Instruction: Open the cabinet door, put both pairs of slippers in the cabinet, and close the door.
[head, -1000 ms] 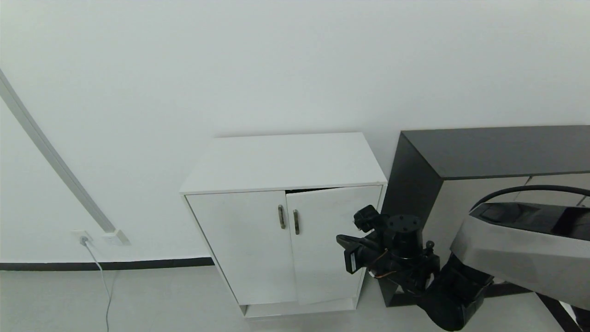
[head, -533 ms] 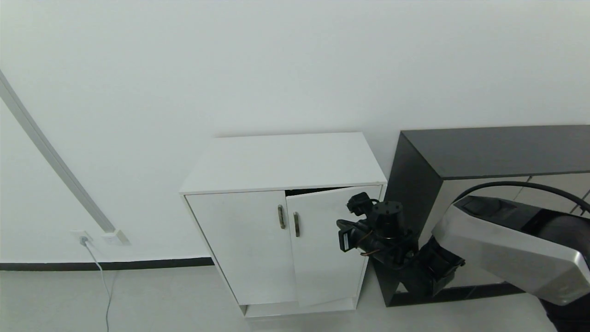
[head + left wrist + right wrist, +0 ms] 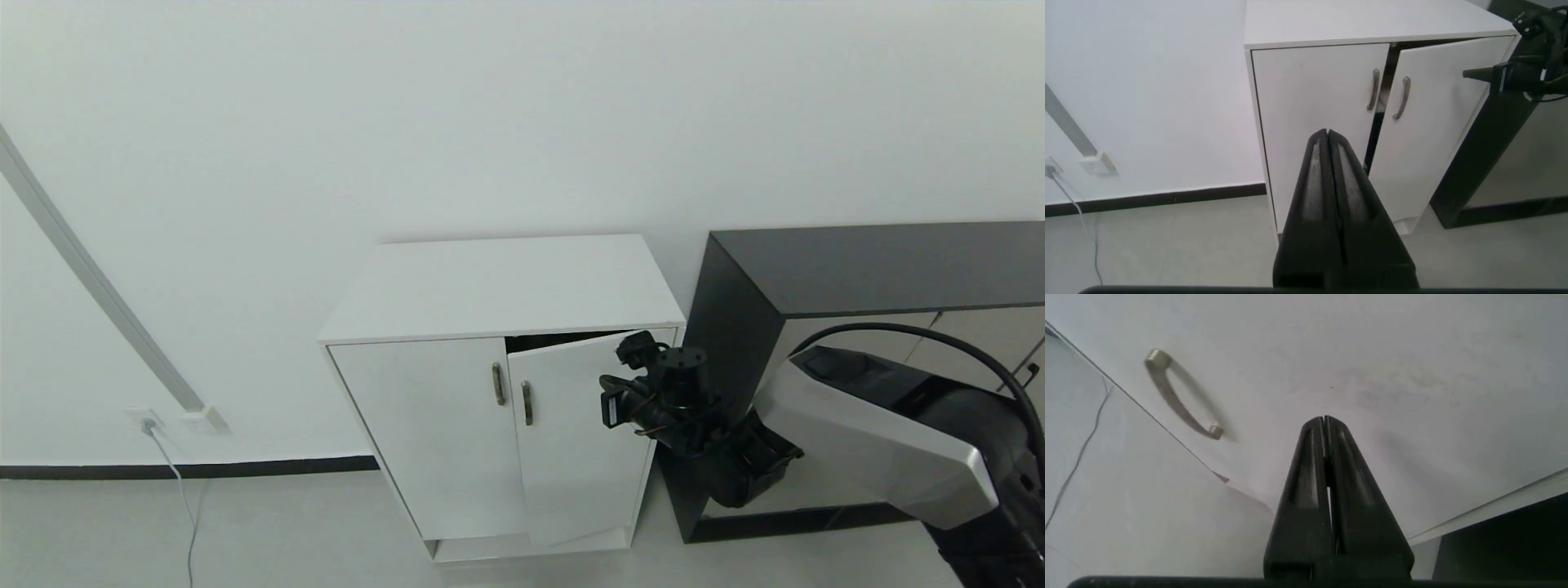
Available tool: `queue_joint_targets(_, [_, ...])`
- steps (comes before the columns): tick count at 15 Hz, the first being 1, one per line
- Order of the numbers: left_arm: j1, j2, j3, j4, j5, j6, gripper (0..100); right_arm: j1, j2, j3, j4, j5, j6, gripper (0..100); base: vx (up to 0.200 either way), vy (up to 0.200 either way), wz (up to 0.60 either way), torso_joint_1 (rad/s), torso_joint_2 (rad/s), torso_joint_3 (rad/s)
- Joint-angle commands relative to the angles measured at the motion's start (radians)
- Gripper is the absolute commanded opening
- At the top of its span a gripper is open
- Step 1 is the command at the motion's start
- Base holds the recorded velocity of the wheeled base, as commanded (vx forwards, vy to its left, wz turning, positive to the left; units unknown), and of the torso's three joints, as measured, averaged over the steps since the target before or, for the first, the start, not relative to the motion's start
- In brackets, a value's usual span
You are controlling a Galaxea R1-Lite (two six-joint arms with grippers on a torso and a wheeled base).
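The pale grey floor (image 3: 286, 531) is carrying the white cabinet (image 3: 498, 286), which is standing against the wall (image 3: 522, 122), with a dark sideboard (image 3: 857, 261) standing just beside it. A thin cable (image 3: 193, 531) is trailing down onto the floor.

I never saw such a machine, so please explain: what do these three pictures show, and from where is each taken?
This is a robot with two arms, each ending in a two-finger hand. The wide picture is from a camera on its head: a white cabinet stands on the floor, its right door slightly ajar, with the right hand before it. Two more cameras sit on the wrists. One looks along the left hand at the cabinet from farther back; the other looks along the right hand, close to that door and its handle. Both hands are shut, holding nothing.
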Motion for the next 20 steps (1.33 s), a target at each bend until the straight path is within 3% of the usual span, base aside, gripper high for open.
queue_joint_targets(1, [0.0, 0.0, 0.0, 0.0, 0.0, -0.001, 0, -0.01, 0.015, -0.029, 0.004, 0.0, 0.0, 0, 0.0, 0.0, 0.0, 0.0, 0.0, 0.0])
queue_joint_targets(20, [0.0, 0.0, 0.0, 0.0, 0.0, -0.001, 0, -0.046, 0.072, -0.249, 0.158, -0.02, -0.003, 0, 0.0, 0.0, 0.0, 0.0, 0.0, 0.0])
